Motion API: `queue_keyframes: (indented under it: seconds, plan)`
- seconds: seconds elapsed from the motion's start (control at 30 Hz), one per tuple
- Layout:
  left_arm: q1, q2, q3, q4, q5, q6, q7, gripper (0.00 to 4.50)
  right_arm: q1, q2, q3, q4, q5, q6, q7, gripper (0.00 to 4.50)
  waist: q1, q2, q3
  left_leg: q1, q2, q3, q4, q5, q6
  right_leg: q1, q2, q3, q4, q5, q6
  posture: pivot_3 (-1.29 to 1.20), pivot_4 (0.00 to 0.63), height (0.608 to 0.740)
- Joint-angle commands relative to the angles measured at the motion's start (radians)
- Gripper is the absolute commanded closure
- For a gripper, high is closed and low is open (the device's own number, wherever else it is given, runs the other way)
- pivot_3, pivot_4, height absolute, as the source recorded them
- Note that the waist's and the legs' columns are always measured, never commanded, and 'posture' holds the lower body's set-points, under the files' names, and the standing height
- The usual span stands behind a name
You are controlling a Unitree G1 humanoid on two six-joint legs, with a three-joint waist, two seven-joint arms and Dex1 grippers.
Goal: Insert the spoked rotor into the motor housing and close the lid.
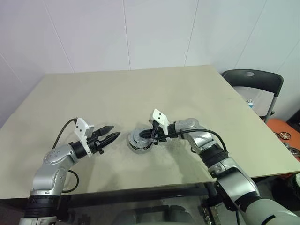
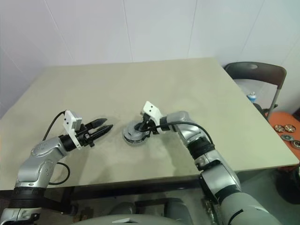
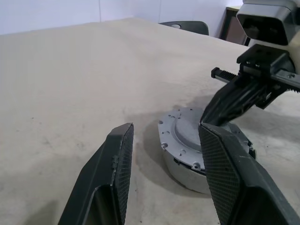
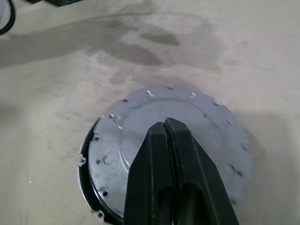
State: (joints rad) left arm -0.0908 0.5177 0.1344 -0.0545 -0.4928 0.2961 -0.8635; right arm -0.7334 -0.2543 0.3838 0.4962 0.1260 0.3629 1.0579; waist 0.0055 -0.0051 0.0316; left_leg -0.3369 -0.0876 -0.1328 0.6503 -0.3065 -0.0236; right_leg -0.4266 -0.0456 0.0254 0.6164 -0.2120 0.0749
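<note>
The motor housing [image 1: 137,142] is a round silver drum near the table's front middle, with a flat silver lid [image 4: 201,126] lying on top of it. The spoked rotor is hidden. My right gripper [image 4: 166,123] is shut with nothing between its fingers, and its tips rest over the middle of the lid [image 3: 183,133]. My left gripper [image 1: 115,131] hovers just left of the housing, level and pointing at it. It is open and holds nothing, and its two fingers [image 3: 117,159] stop short of the housing without touching it.
The beige table [image 1: 140,89] stretches away behind the housing. A black folding chair [image 1: 253,77] stands past the table's right edge, beside an orange tray [image 1: 283,131] with small round parts.
</note>
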Motion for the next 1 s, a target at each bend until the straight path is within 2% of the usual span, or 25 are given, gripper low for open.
queue_keyframes:
  seconds: [0.03,0.27,0.53,0.7,0.83,0.93,1.0]
  plan:
    - [-0.012,0.003,0.026,-0.035,-0.010,-0.014,0.008,2.16,-0.021,0.003,0.020,0.012,-0.035,-0.067,0.038,4.48,0.001,0.000,0.000,0.000,0.000,0.000,0.000,0.000,0.000,0.000,0.000,0.000,0.000,0.000,0.000,0.00,0.000,0.740]
    - [-0.001,0.001,0.028,-0.043,-0.010,-0.017,0.019,2.16,-0.002,-0.017,-0.013,-0.061,-0.011,-0.044,0.086,4.48,0.000,0.000,0.000,0.000,0.000,0.000,0.000,0.000,0.000,0.000,0.000,0.000,0.001,0.000,0.000,0.00,0.000,0.740]
    - [-0.008,0.006,0.042,-0.052,-0.024,-0.008,0.023,2.16,0.104,-0.087,-0.092,-0.424,0.039,-0.032,0.039,4.48,0.006,0.000,0.000,-0.001,0.000,0.000,0.000,0.000,0.000,-0.001,-0.001,0.000,0.000,0.000,0.000,0.00,0.000,0.740]
    - [-0.020,0.005,0.034,-0.038,-0.018,-0.008,0.016,2.16,0.190,-0.083,-0.083,-0.539,-0.024,-0.044,-0.094,4.48,0.006,0.000,0.000,0.000,0.000,0.000,0.000,0.000,0.000,0.000,-0.001,0.000,0.000,0.000,0.000,0.00,0.000,0.740]
    - [-0.041,-0.001,0.021,-0.018,-0.011,-0.009,0.014,2.16,0.225,-0.026,-0.054,-0.507,-0.110,-0.052,-0.256,4.48,0.006,0.000,0.000,0.000,0.000,0.000,0.000,0.000,-0.001,0.000,-0.001,0.000,0.001,0.000,0.000,0.00,0.000,0.740]
    - [-0.053,0.003,0.017,-0.008,-0.014,-0.003,0.000,2.16,0.241,0.011,-0.012,-0.485,-0.164,-0.069,-0.321,4.48,0.006,0.000,0.000,0.000,0.000,0.000,0.000,0.000,-0.001,0.000,0.000,0.000,0.001,0.000,0.000,0.00,0.000,0.740]
    - [-0.062,0.007,0.013,0.002,-0.008,-0.004,-0.007,2.16,0.249,0.037,0.003,-0.473,-0.176,-0.082,-0.344,4.12,0.006,0.000,0.000,0.000,0.000,0.000,0.000,0.000,-0.001,0.000,0.000,0.000,0.001,0.000,0.000,0.00,0.000,0.740]
